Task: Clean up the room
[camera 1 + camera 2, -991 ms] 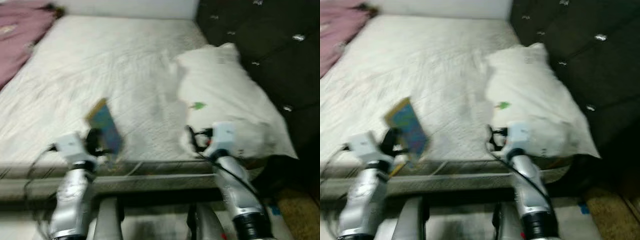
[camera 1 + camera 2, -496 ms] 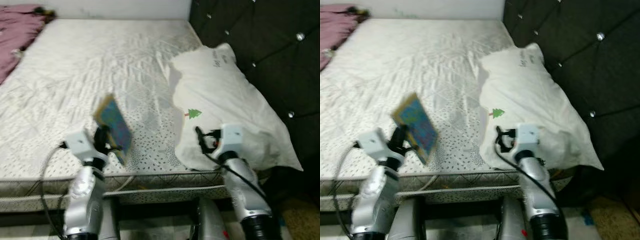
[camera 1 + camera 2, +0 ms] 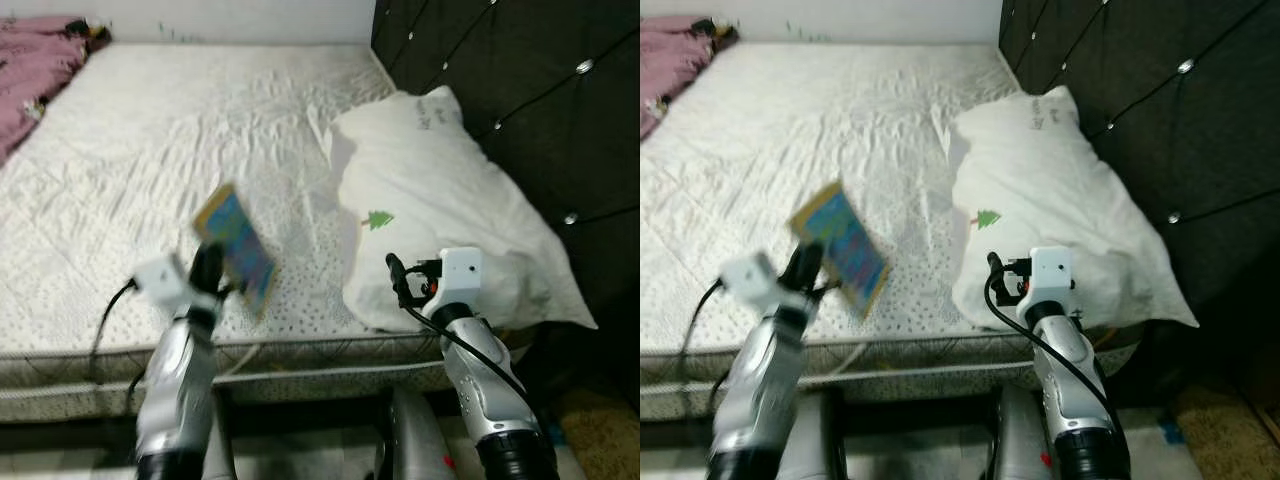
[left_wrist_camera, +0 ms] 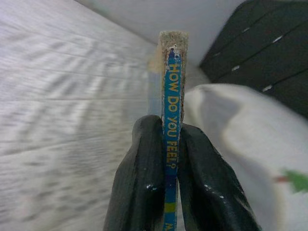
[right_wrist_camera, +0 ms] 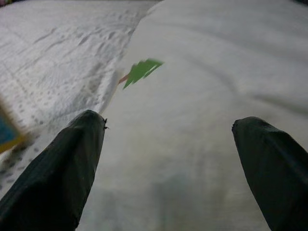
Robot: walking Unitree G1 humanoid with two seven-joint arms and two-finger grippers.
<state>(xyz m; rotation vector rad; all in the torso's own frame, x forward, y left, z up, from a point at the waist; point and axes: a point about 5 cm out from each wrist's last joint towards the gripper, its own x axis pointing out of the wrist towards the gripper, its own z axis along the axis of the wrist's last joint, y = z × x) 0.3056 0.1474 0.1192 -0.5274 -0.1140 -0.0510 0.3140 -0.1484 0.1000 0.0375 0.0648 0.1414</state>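
White mattress spreads ahead. Over its near edge, a thin blue book is pinched by its spine in the left gripper. Beside it, the right gripper hovers wide open, facing the white pillow against the dark headboard.

Pillow on mattress, right, against headboard; book left.

The book is thin, with a blue and yellow cover, and its spine reads "HOW DO YOU FEEL?" in yellow on blue. It's up off the mattress, tilted, clamped by its lower edge in the left gripper, near the pillow with the green tree.
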